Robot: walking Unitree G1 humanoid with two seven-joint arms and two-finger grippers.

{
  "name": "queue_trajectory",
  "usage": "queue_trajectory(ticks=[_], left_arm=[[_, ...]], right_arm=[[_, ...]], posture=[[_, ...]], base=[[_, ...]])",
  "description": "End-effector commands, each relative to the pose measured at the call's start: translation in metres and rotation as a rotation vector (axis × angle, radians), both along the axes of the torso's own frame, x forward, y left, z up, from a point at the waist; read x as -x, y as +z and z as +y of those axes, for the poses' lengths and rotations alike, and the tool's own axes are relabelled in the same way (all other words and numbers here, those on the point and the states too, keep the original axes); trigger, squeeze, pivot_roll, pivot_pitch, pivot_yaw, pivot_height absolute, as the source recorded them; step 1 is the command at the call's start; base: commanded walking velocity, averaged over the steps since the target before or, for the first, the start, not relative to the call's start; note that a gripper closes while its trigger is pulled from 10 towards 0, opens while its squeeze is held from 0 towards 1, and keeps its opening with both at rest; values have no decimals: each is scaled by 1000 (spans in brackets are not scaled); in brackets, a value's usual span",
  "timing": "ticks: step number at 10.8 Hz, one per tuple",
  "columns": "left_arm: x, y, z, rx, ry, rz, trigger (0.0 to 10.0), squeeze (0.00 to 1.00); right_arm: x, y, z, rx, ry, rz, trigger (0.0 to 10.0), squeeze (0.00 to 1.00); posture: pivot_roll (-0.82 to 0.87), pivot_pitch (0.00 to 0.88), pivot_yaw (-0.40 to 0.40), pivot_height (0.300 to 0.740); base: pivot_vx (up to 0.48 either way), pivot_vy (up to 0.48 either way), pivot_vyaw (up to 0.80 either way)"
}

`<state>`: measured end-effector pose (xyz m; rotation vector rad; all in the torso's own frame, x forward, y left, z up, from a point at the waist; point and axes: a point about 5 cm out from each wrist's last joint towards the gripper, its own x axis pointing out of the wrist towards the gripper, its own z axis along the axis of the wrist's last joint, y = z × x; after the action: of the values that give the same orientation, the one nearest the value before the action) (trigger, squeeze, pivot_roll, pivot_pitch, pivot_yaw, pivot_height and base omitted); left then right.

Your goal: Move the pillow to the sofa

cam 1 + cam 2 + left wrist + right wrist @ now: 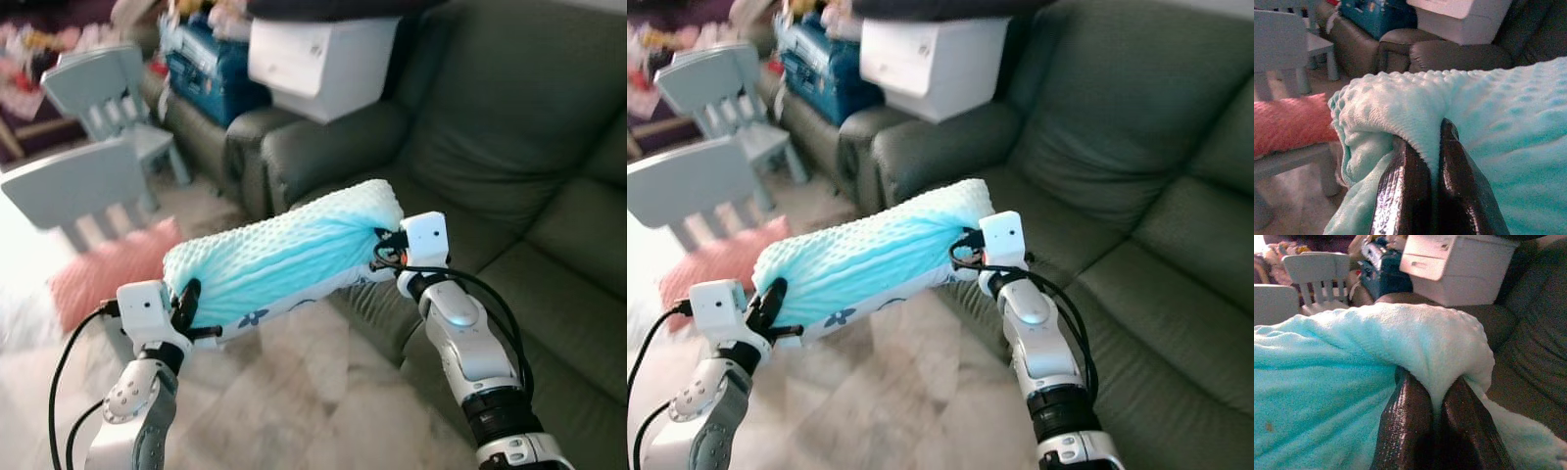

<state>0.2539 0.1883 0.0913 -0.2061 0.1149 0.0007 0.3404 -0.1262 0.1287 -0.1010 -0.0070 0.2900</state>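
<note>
A light blue dotted pillow (279, 253) hangs in the air between my two arms, over the floor just in front of the dark grey-green sofa (509, 166). My left gripper (188, 305) is shut on the pillow's near left end; its black fingers (1403, 191) pinch a fold of the fabric. My right gripper (384, 245) is shut on the far right end, close to the sofa seat, and its fingers (1408, 426) clamp a fold there too.
A white box (318, 59) rests on the sofa's armrest, with a blue case (211, 69) behind it on a second sofa. Two pale blue children's chairs (103, 98) stand at the left. A pink cushion (103, 274) lies on the seat of the nearer chair.
</note>
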Motion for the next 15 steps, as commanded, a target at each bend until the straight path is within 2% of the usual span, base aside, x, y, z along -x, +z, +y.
queue_trajectory(ticks=[1, 11, 15], left_arm=[[0, 2, 3, -4, 1, -12, 10000, 0], [0, -1, 0, -4, -6, -3, 10000, 0], [0, 2, -2, 10, -41, -23, 10000, 0]], right_arm=[[-3, 11, -3, -4, -18, -35, 10000, 0], [-3, 10, -4, -2, -20, -33, 10000, 0], [-3, 10, -3, -4, -18, -35, 10000, 0]], posture=[[-210, 0, 47, 740], [-211, 0, 51, 740], [-214, 0, 54, 740]], base=[[244, 0, -788], [0, 0, -788], [343, 0, -748]])
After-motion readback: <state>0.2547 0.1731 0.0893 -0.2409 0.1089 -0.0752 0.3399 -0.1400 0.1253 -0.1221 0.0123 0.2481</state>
